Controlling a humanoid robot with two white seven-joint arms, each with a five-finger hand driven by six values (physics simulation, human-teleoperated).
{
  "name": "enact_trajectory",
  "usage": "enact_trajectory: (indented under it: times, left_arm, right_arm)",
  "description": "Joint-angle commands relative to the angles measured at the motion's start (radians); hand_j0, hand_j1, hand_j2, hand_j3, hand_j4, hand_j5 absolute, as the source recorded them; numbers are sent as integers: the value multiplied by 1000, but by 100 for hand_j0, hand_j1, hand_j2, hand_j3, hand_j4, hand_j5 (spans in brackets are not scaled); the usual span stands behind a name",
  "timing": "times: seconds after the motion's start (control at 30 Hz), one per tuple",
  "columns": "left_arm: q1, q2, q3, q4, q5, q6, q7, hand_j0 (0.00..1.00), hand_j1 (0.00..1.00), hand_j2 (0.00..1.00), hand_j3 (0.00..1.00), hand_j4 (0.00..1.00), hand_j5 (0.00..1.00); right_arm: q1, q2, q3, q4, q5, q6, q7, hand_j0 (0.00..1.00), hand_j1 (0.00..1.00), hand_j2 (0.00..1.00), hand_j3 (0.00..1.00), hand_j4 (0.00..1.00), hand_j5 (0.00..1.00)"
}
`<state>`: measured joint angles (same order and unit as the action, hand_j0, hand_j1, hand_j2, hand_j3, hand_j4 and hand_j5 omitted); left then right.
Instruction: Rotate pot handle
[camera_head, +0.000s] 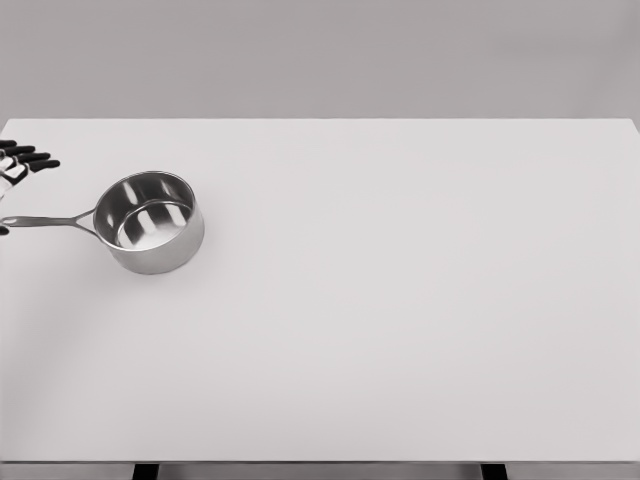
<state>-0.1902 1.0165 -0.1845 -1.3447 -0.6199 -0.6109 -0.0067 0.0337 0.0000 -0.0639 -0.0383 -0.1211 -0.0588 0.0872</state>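
A: Where does the pot (152, 221) sit?

B: Upright on the white table (400, 320), with its long handle (45, 221) running out flat from the pot's left side to the picture's edge. The bowl looks bare inside.

A: And the hand?

B: The left hand (18, 160) shows only in part at the picture's edge, just beyond the handle's far end. Its dark fingers (40, 164) are spread and point toward the pot, closing on nothing. A dark tip, perhaps the thumb, shows right at the handle's end; whether it touches cannot be told. The right hand is out of view.

A: What could go wrong?

B: Likely a slide instead of a turn. The pot looks light and the table smooth, so a push on the handle's tip may drag the whole pot sideways rather than pivot it around the bowl.

A: Anything else?

B: Spread fingers could slip over the thin handle, or press it down and tip the bowl. The handle also ends near the table's left side, so a swing outward could carry it past the edge.
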Motion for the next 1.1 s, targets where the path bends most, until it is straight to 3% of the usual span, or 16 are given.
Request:
enact_trajectory:
  times: [0.0,0.8,1.07]
  left_arm:
    - [-2,-7,0,-4,6,0,1,100,100,100,100,100,100]
    - [-48,-27,-1,15,-17,0,1,100,100,100,100,100,100]
    - [-67,-39,-1,58,-27,0,1,100,100,100,100,100,100]
  right_arm:
    - [0,0,1,0,0,1,0,100,100,100,100,100,100]
    - [0,0,1,0,0,-1,-1,100,100,100,100,100,100]
    - [0,0,-1,0,0,1,0,100,100,100,100,100,100]
